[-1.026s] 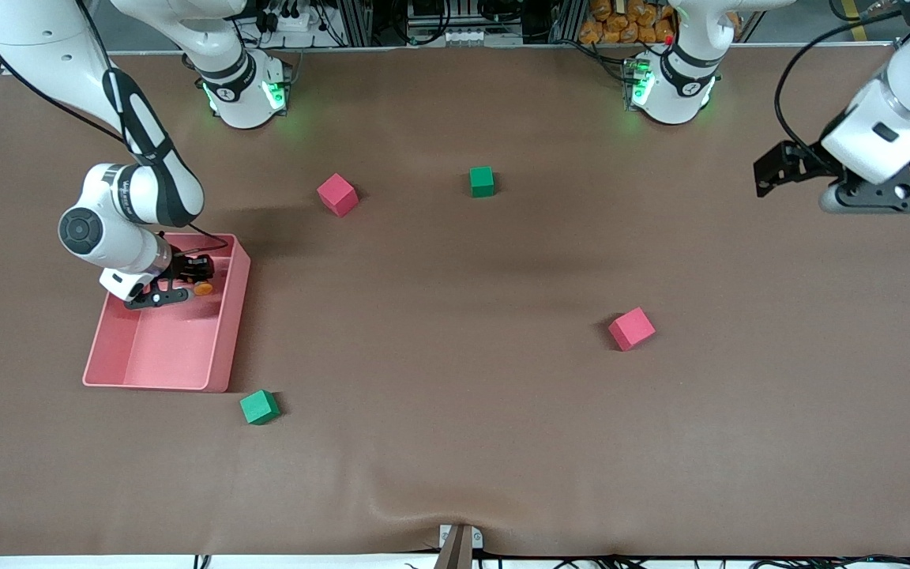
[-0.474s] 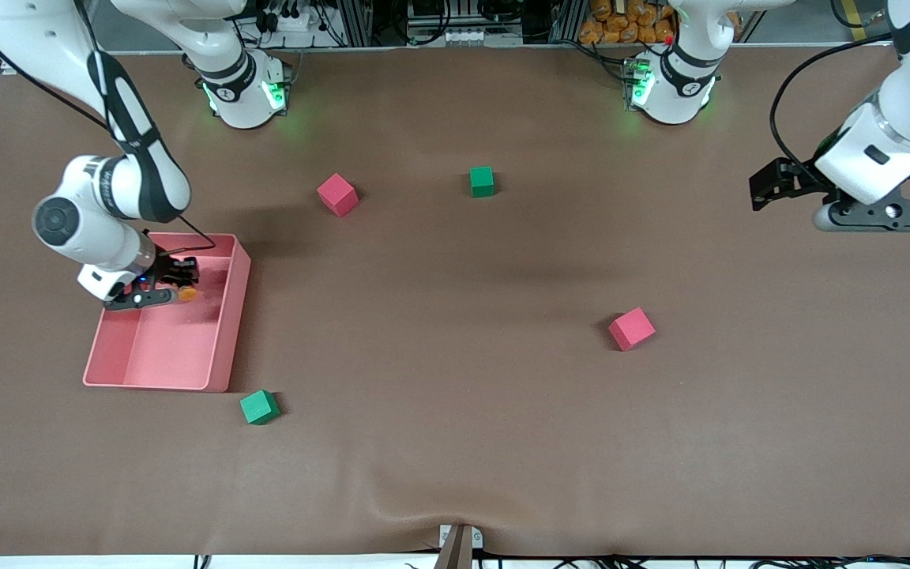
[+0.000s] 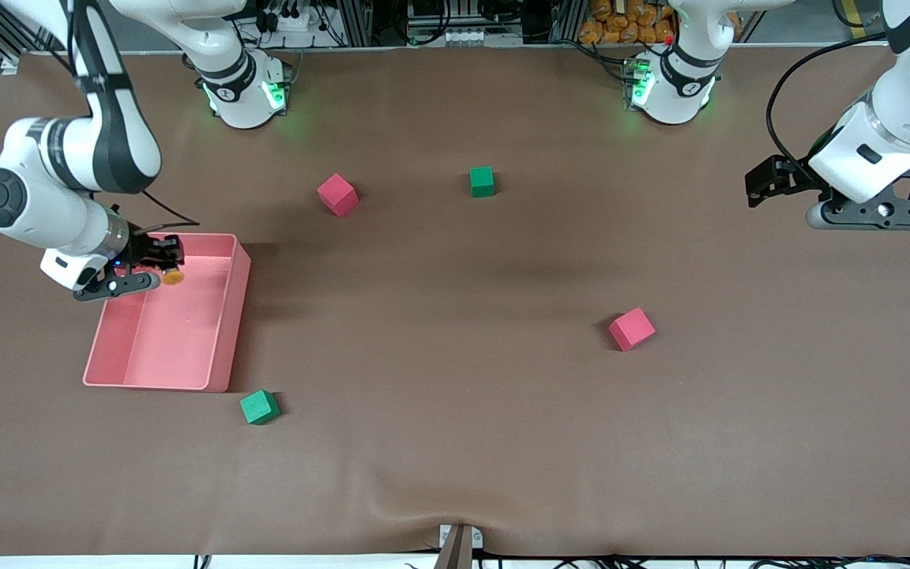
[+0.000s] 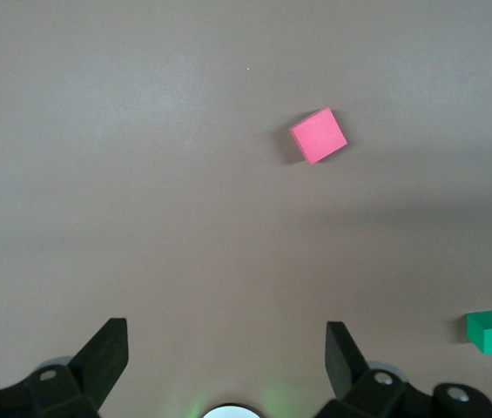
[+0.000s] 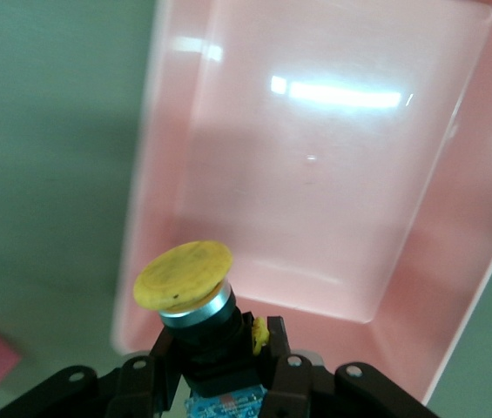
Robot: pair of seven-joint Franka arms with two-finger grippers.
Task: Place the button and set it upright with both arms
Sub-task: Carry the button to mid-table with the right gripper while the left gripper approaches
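Brown cloth-covered table (image 3: pixel 455 442); resting on it a shallow pink plastic tray (image 3: pixel 230 332), two small green cubes (image 3: pixel 260 407) (image 3: pixel 482 181), seemingly foam, and two small red cubes (image 3: pixel 337 194) (image 3: pixel 631 328).

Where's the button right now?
The button is clamped in the right pincer, held over the pink tray at the right arm's end of the table, orange cap outward in the right wrist view.

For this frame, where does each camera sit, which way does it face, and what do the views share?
Front view: high across the table, facing both bases; right gripper holds the button over the pink tray; left gripper waits, raised.
Left wrist view: looks down past its open fingers at a red cube and green cube.
Right wrist view: looks down over the held button into the tray.
Front and right wrist share button and tray.
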